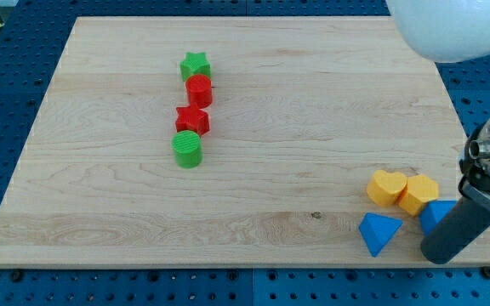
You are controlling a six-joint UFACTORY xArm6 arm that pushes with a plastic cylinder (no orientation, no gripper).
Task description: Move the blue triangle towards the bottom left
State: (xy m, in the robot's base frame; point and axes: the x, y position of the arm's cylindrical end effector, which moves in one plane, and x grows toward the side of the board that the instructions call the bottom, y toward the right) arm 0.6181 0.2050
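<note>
Nothing for you to read here, honestly: no text, labels, brands or numbers show up on the table (253, 187), the blocks or anything else.

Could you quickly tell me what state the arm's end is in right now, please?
No gripper: my tip holds nothing, resting at the view's bottom right, just right of the blue triangle and beside a second blue block.

green star (195, 64) | red cylinder (199, 89) | red star (192, 119) | green cylinder (188, 149) | yellow heart (385, 187) | blue triangle (378, 233)
</note>
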